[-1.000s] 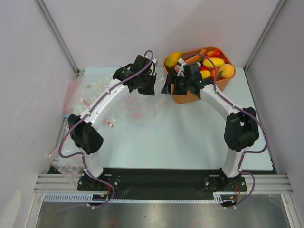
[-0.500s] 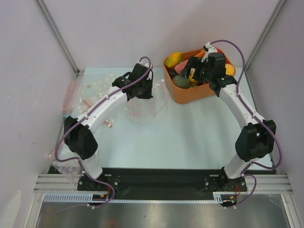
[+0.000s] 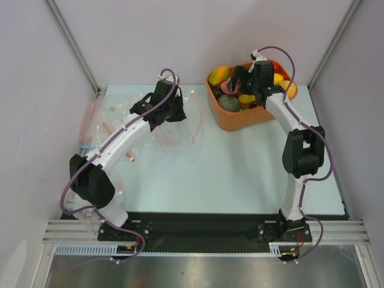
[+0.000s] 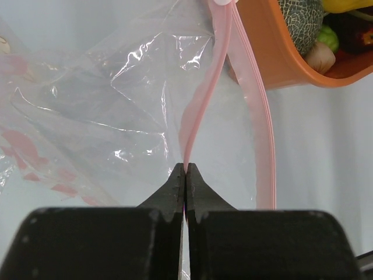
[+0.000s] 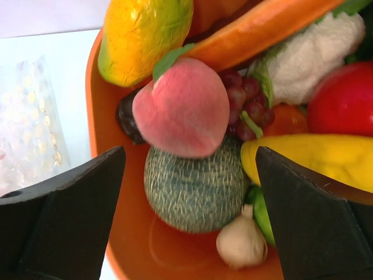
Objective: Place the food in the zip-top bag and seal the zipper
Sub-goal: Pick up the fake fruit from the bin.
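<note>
The clear zip-top bag (image 3: pixel 179 128) lies crumpled left of the orange tub (image 3: pixel 247 121). My left gripper (image 3: pixel 169 105) is shut on one side of its pale-pink zipper (image 4: pixel 199 108) and holds it up; the other zipper side (image 4: pixel 259 122) hangs apart, so the mouth is open. My right gripper (image 3: pixel 240 84) hovers open and empty over the tub. In the right wrist view its fingers (image 5: pixel 70 204) straddle a green netted melon (image 5: pixel 195 188), below a pink peach (image 5: pixel 183 108). A garlic bulb (image 5: pixel 242 242), mango (image 5: pixel 143 35), yellow fruit (image 5: pixel 312 160) and red tomato (image 5: pixel 344 102) lie around them.
More crinkly plastic bags (image 3: pixel 96 123) with red print lie along the table's left side. The tub's wall (image 4: pixel 274 55) stands just right of the held bag mouth. Grey walls with metal posts close in the left, back and right.
My right gripper has moved from the tub's front wall to over the food, farther back. My left gripper has shifted left with the zipper edge, pulling the bag mouth away from the tub.
</note>
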Controlling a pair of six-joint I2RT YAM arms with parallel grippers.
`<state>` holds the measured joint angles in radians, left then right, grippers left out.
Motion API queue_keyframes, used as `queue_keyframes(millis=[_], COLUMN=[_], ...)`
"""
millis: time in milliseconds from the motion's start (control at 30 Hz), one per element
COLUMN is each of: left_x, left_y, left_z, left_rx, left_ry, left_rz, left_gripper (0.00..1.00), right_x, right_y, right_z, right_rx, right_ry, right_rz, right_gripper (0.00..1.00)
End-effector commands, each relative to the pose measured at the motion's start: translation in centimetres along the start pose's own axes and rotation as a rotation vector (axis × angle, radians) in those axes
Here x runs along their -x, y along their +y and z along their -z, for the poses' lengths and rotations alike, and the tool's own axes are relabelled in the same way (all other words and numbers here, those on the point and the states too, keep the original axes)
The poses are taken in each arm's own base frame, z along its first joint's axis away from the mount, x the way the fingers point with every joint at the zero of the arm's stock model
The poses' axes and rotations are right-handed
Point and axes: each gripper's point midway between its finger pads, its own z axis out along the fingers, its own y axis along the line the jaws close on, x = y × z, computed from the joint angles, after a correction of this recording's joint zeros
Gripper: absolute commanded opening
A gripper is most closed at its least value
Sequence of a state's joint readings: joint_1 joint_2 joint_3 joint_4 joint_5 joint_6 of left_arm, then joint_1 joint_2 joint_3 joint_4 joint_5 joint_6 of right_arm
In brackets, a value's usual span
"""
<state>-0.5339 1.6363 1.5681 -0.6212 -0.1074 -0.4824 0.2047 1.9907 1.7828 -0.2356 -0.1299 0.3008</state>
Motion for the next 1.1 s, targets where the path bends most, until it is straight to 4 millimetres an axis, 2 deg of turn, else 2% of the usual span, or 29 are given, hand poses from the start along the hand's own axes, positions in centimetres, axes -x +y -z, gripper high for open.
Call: queue_keyframes(millis=[0, 33, 100, 167, 233, 267, 333, 367, 433, 500, 733, 833, 867, 933, 1000, 1067], left_x=[1.8, 1.8, 1.6, 1.6, 1.8, 1.9, 2.2, 2.1, 1.9, 2.0, 2.3, 1.9, 1.7, 1.4, 1.1, 0.7], left_y=[-1.0, -1.1, -1.1, -0.9, -0.8, -0.8, -0.8, -0.7, -0.8, -0.8, -1.1, -1.5, -1.6, -1.8, -1.9, -2.1], left_z=[1.4, 1.4, 1.5, 1.9, 2.0, 2.1, 2.1, 2.0, 1.6, 1.4, 1.2, 1.0, 0.9, 0.8, 0.6, 0.4], left_rx=[-0.077, -0.092, -0.092, -0.088, -0.081, -0.082, -0.079, -0.076, -0.069, -0.068, -0.084, -0.106, -0.114, -0.13, -0.135, -0.144], left_ry=[-0.05, -0.039, -0.028, -0.03, -0.035, -0.037, -0.034, -0.027, -0.006, 0.004, 0.0, 0.014, 0.02, 0.036, 0.051, 0.064], left_rz=[0.049, 0.049, 0.024, 0.013, -0.001, -0.008, -0.027, -0.038, -0.049, -0.064, -0.081, -0.08, -0.08, -0.079, -0.076, -0.071], left_gripper=[0.0, 0.0, 0.0, 0.0, 0.0, 0.01, 0.0, 0.0, 0.0, 0.0, 0.0, 0.0, 0.0, 0.0, 0.0, 0.0], right_x=[3.3, 3.7, 3.0, 3.2, 1.9, 2.2, 1.3, 1.7, 1.2, 1.5, 0.4, 0.7, 1.9, 2.1, 3.5, 3.4], right_y=[0.7, 0.8, 1.0, 1.4, 1.4, 1.8, 2.1, 2.5, 3.1, 3.6, 4.1, 4.3, 4.6, 4.6, 5.0, 5.5], right_z=[-1.3, -1.6, -2.6, -3.0, -4.1, -4.3, -5.1, -5.0, -5.3, -5.2, -3.6, -2.3, -1.1, -0.2, 1.5, 2.6], right_rx=[0.051, 0.06, 0.081, 0.095, 0.093, 0.1, 0.098, 0.105, 0.112, 0.119, 0.133, 0.135, 0.143, 0.155, 0.174, 0.2], right_ry=[-0.078, -0.089, -0.075, -0.079, -0.044, -0.047, -0.02, -0.027, -0.008, -0.003, 0.063, 0.048, 0.02, 0.011, -0.013, -0.003], right_rz=[0.038, 0.035, 0.019, 0.01, 0.003, 0.004, -0.003, -0.001, 0.0, 0.002, -0.038, -0.043, -0.041, -0.042, -0.037, -0.032], right_gripper=[1.0, 1.0, 1.0, 1.0, 1.0, 0.98, 0.95, 0.93, 0.85, 0.76, 0.56, 0.57, 0.57, 0.57, 0.56, 0.56])
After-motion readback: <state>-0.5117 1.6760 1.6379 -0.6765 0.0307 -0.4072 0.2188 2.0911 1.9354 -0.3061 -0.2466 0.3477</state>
